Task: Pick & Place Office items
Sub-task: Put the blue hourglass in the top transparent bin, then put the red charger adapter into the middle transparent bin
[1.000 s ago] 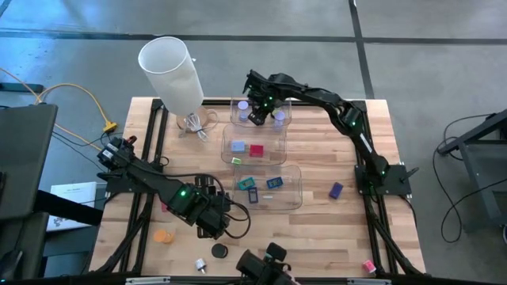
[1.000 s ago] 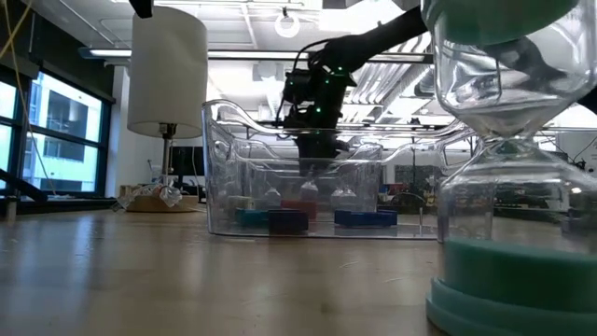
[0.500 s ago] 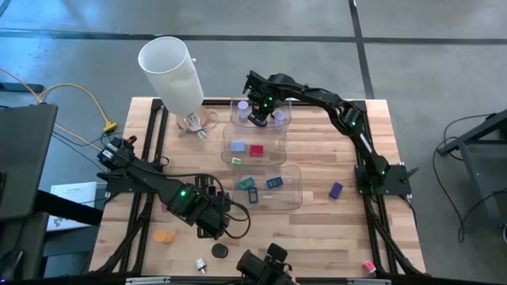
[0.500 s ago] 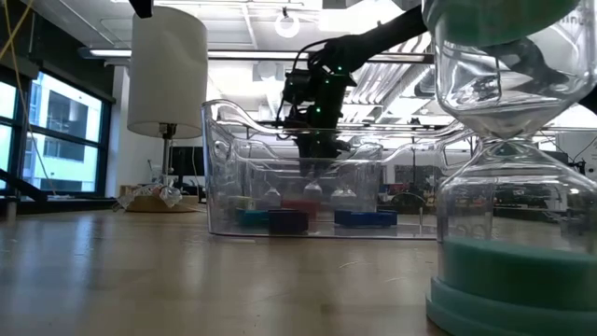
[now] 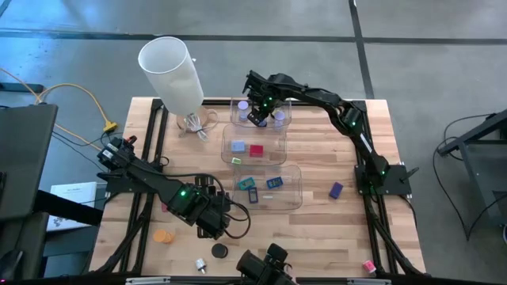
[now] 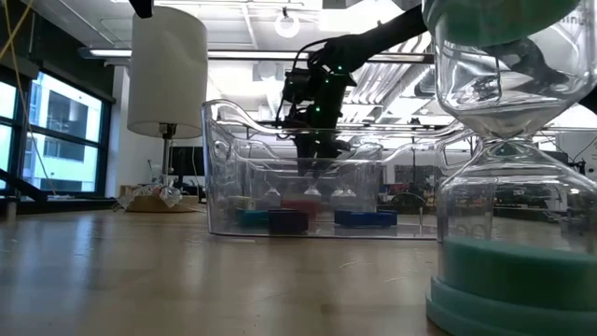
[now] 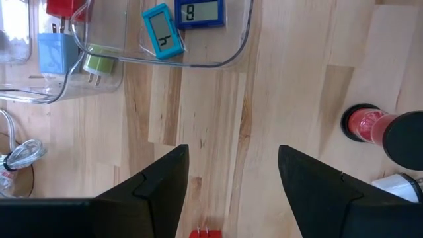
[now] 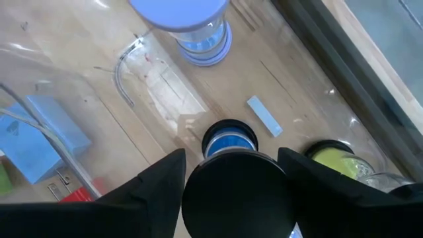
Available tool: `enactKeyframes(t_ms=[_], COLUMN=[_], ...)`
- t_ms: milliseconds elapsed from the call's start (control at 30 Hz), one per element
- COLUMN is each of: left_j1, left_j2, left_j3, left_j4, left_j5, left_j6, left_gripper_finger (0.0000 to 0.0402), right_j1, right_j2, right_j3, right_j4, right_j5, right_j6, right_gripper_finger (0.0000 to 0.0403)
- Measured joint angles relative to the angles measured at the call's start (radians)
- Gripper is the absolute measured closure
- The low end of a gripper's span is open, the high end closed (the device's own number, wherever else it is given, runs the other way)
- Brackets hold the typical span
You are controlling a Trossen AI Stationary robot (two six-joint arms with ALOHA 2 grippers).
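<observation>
Far left on the worktop (image 5: pixel 317 229): orange-capped hourglass (image 5: pixel 162 236), standing upright, loose, just beside the left arm.

Next, left pincer (image 5: pixel 212 224), hovering high over bare wood at the near-left, released, nothing between its jaws. Directly under it in its wrist view, a small red piece (image 7: pixel 205 233), only partly visible at the frame edge. Just beyond toward the near edge, a black-capped red hourglass, upright on the wood. Nearer to this arm than to the other, both hourglasses and the red piece.

Centre: three clear bins in a row from near to far. In the near bin (image 5: pixel 295 204), a teal timer (image 7: pixel 162 30) and a blue timer (image 7: pixel 199 12), flat, faces up.

Over the far bin (image 5: pixel 235 104), right pincer (image 5: pixel 256 115), pointing straight down inside the walls. Between its jaws, a black-capped hourglass (image 8: pixel 234 192), standing upright, long axis vertical and in line with the pincer's own approach, blue body showing beneath the cap. Cannot tell whether grasped or already let go, cap and jaws too close to separate. Judged as a placing step near its end, with a straight lift the safest way out. Beside it in the same bin, a lavender-capped hourglass (image 8: pixel 178 13) and a black-capped one (image 8: pixel 330 155) with yellow-green sand, both upright, close enough to tip if brushed.

Far right: purple block (image 5: pixel 337 190), alone on the wood, nearest the right arm.
</observation>
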Motion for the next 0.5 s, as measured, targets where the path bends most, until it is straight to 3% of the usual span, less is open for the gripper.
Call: enactKeyframes(t_ms=[500], left_j1=[0.000], left_j2=[0.000], left_j3=[0.000], left_j4=[0.000], left_j5=[0.000], left_j6=[0.000], left_gripper_finger=[0.0179], right_j1=[0.002], right_j2=[-0.008], right_j3=[0.001], right_j4=[-0.002], right_j5=[0.053], right_j6=[-0.002], right_gripper_finger=[0.0084])
